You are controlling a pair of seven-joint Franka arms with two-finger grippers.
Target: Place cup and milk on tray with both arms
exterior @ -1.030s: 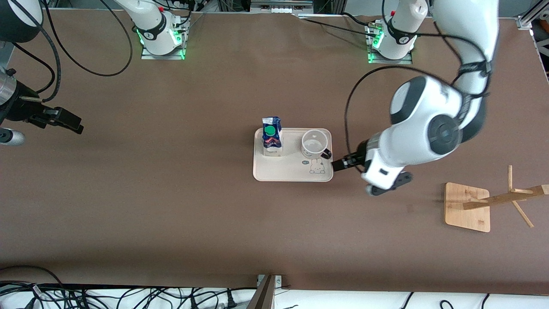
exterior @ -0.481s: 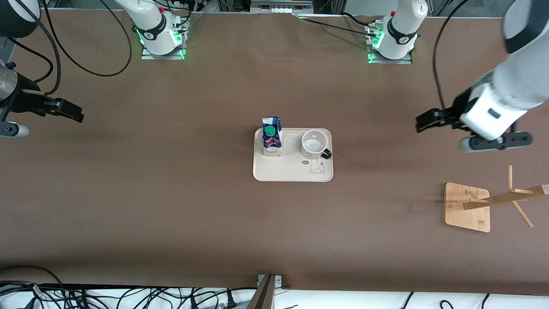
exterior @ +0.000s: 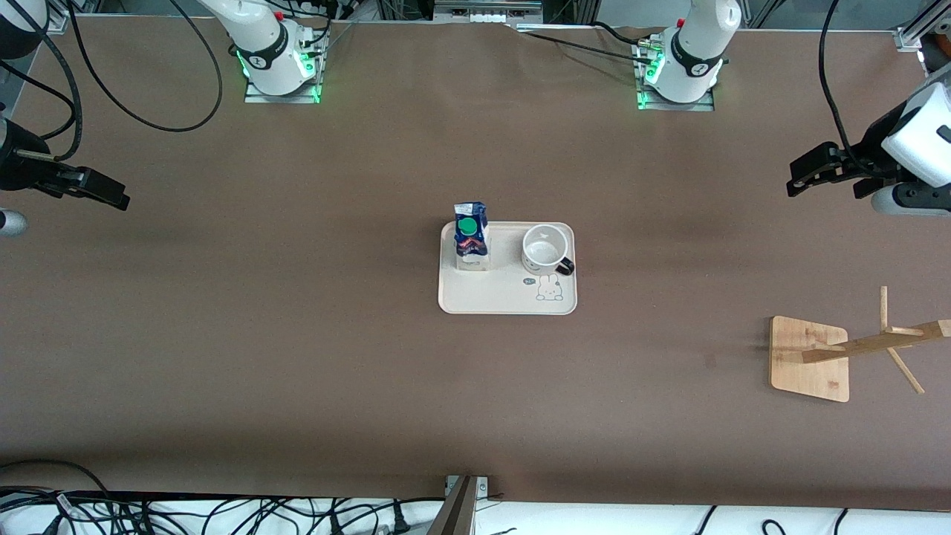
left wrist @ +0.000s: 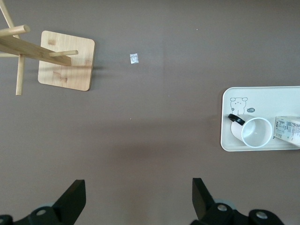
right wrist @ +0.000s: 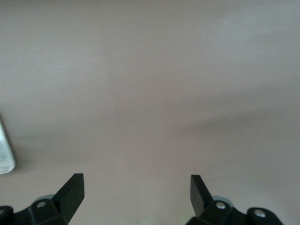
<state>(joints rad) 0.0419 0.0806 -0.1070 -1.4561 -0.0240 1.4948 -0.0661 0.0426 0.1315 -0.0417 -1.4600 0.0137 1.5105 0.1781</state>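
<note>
With the cup (exterior: 546, 249) and the milk (exterior: 471, 236) standing on the tray (exterior: 498, 297), the left gripper (exterior: 801, 174) and the right gripper (exterior: 111, 197), both wide open and empty, hang well apart from the tray, so only an arm swinging back low over the tray could knock the tall milk down.

A robotics lab; two arm bases (exterior: 278, 63) bolted to a brown-covered table (exterior: 297, 357), green status lights glowing; loose cables (exterior: 223, 513) tangled along its edge.

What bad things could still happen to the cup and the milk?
Not much, probably. Both sit on the tray, and both grippers, left and right, are open, empty and off at the table's ends.

1. The milk is tall and narrow and stands close to the tray's rim, so a bump could tip it.
2. The cup has its handle right at the rim, where a passing arm might catch it.
</note>
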